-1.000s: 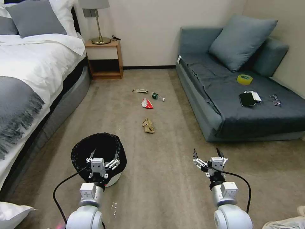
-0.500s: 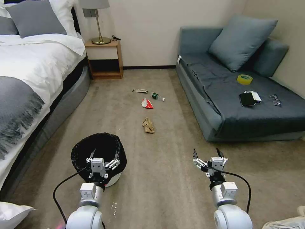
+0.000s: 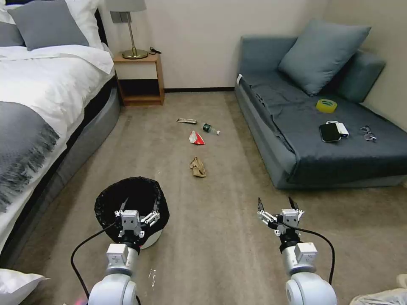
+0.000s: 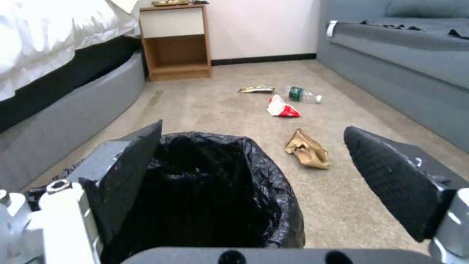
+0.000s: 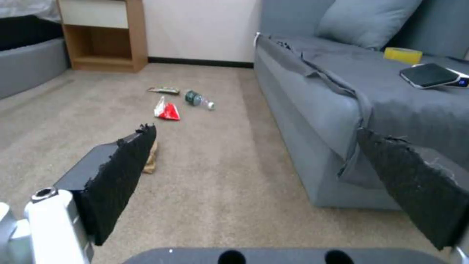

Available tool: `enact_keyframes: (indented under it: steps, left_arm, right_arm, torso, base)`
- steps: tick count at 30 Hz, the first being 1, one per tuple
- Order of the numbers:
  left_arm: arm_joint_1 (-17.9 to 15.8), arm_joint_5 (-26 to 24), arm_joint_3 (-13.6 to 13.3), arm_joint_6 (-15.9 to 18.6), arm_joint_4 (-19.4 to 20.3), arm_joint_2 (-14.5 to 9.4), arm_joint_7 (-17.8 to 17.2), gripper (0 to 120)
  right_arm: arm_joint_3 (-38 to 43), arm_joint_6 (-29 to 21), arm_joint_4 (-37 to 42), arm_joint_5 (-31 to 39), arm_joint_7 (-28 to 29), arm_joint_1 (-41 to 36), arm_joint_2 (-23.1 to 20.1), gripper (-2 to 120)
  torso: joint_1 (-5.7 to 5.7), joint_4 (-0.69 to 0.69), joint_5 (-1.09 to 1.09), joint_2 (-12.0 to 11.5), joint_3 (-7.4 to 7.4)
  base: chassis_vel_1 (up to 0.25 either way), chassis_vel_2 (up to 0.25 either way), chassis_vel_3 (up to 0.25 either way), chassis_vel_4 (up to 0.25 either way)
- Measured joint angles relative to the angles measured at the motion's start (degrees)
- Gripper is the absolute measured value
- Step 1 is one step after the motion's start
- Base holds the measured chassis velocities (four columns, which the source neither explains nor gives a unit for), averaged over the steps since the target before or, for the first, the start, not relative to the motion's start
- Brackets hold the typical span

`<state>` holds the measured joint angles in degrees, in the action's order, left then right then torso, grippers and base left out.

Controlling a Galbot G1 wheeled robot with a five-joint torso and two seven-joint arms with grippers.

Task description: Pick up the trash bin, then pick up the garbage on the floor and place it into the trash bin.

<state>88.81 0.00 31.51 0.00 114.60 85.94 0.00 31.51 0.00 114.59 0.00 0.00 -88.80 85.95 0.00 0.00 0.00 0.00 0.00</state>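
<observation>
- The trash bin point(image 3: 131, 207) is seen standing upright on the carpet point(image 3: 220, 237), near the bed point(image 3: 38, 110) side, white body lined with a crinkly black bag folded over the rim.
- The left gripper point(image 3: 139, 204) is held just above the bin's near rim, fingers spread wide, nothing gripped; in the left wrist view the bin's mouth point(image 4: 205, 190) is framed between the two pads point(image 4: 124, 176).
- Contact between the left gripper and the bin cannot be told.
- The right gripper point(image 3: 275, 204) is held over bare carpet, well apart from the bin, jaws wide apart and empty.
- The garbage is scattered on the carpet ahead, between bed and sofa point(image 3: 296, 140), none of it in the bin.
- The crumpled brown paper point(image 3: 197, 167) is nearest to the robot, ahead of the bin and toward the right.
- The red-and-white packet point(image 3: 196, 138) is lying farther on.
- The small clear bottle point(image 3: 210, 128) with green label is lying on its side just beside the packet, toward the sofa.
- The flat snack wrapper point(image 3: 186, 121) is farthest, near the nightstand point(image 3: 139, 78).
- On the sofa a yellow tape roll point(image 3: 327, 105), a dark phone point(image 3: 330, 132) and glasses point(image 3: 369, 134) are seen.
- A lamp point(image 3: 132, 29) is placed on the nightstand.
</observation>
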Motion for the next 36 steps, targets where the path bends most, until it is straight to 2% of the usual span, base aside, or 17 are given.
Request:
enact_keyframes:
  steps: [7, 10, 15, 16, 20, 23, 24, 25, 27, 28, 30, 31, 33, 35, 36]
  left_arm:
    - [0.05, 0.07, 0.01, 0.13, 0.18, 0.11, -0.01, 100]
    - [0.37, 0.94, 0.06, 1.39, 1.74, 0.77, -0.53, 100]
    - [2.38, 6.98, 0.46, 9.78, 12.93, 5.51, -4.15, 100]
    - [2.38, 6.98, 0.46, 9.78, 12.93, 5.51, -4.15, 100]
    - [2.20, 5.60, 3.68, 11.75, 12.83, 6.19, -6.25, 100]
    - [2.11, 4.33, 4.56, 12.07, 12.12, 6.19, -6.65, 100]
    - [1.94, 3.26, 4.84, 12.45, 11.86, 6.20, -7.01, 100]
    - [1.77, 2.33, 5.14, 13.39, 11.77, 6.19, -8.18, 100]
    - [1.53, 1.55, 5.34, 14.17, 11.76, 6.19, -9.19, 100]
    - [1.02, -0.11, 5.71, 15.92, 11.90, 6.20, -10.94, 100]
    - [-0.35, -3.22, 7.10, 20.22, 12.50, 6.05, -14.37, 100]
    - [-0.35, -3.22, 7.10, 20.22, 12.50, 6.05, -14.37, 100]
    - [-3.85, -8.88, 10.54, 28.26, 12.37, 4.46, -18.57, 100]
    - [-6.01, -13.75, 12.78, 33.45, 11.18, 3.22, -21.03, 100]
    - [-6.01, -13.75, 12.78, 33.45, 11.18, 3.22, -21.03, 100]
  right_arm:
    - [-0.01, 0.00, 0.03, 0.00, 0.00, -0.01, 0.01, 100]
    - [-0.22, -0.26, 1.22, -0.26, 0.23, -0.24, 0.26, 100]
    - [-2.52, -2.82, 10.59, -2.93, 2.42, -2.10, 2.45, 100]
    - [-2.52, -2.82, 10.59, -2.93, 2.42, -2.10, 2.45, 100]
    - [-4.42, -5.07, 18.58, -5.22, 4.31, -3.65, 4.35, 100]
    - [-5.06, -5.84, 21.92, -5.91, 5.06, -4.24, 5.09, 100]
    - [-4.62, -6.41, 22.95, -4.80, 5.74, -4.09, 5.39, 100]
    - [-4.02, -6.89, 24.26, -3.66, 6.55, -3.98, 5.82, 100]
    - [-3.61, -7.06, 25.23, -2.92, 7.12, -3.73, 6.00, 100]
    - [-3.44, -7.19, 25.97, -2.26, 7.43, -3.68, 6.17, 100]
    - [-3.20, -7.34, 26.10, -1.80, 7.68, -3.79, 6.18, 100]
    - [-3.20, -7.34, 26.10, -1.80, 7.68, -3.79, 6.18, 100]
    - [-3.11, -7.28, 26.31, -1.67, 7.72, -3.86, 6.16, 100]
    - [-3.24, -7.22, 25.88, -1.47, 7.72, -3.35, 5.70, 100]
    - [-3.24, -7.22, 25.88, -1.47, 7.72, -3.35, 5.70, 100]
  torso:
    - [0.00, 0.00, 0.00, 0.00, 0.00]
    - [0.01, 0.00, -0.01, 0.00, 0.01]
    - [0.00, 0.01, 0.01, 0.00, 0.00]
    - [0.00, 0.01, 0.01, 0.00, 0.00]
    - [0.00, 0.00, 0.00, 0.00, -0.01]
    - [0.00, -0.01, -0.04, 0.01, -0.01]
    - [0.00, 0.03, -0.01, 0.00, -0.01]
    - [0.01, -0.02, 0.04, 0.00, 0.00]
    - [0.00, -0.01, 0.00, 0.00, -0.01]
    - [0.00, -0.01, -0.06, 0.01, -0.01]
    - [0.01, 0.01, 0.03, 0.00, 0.00]
    - [0.01, 0.01, 0.03, 0.00, 0.00]
    - [0.00, 0.00, 0.01, 0.00, 0.00]
    - [0.00, -0.01, -0.03, 0.00, 0.00]
    - [0.00, -0.01, -0.03, 0.00, 0.00]
  base:
    - [0.000, 0.000, 0.000, 0.000]
    - [0.000, 0.000, 0.000, 0.000]
    - [0.000, 0.000, 0.000, 0.000]
    - [0.000, 0.000, 0.000, 0.000]
    - [0.000, 0.000, 0.000, 0.000]
    - [0.000, 0.000, 0.000, 0.000]
    - [0.000, 0.000, 0.000, 0.000]
    - [0.000, 0.000, 0.000, 0.000]
    - [0.000, 0.000, 0.000, 0.000]
    - [0.000, 0.000, 0.000, 0.000]
    - [0.000, 0.000, 0.000, 0.000]
    - [0.000, 0.000, 0.000, 0.000]
    - [0.000, 0.000, 0.000, 0.000]
    - [0.000, 0.000, 0.000, 0.000]
    - [0.000, 0.000, 0.000, 0.000]
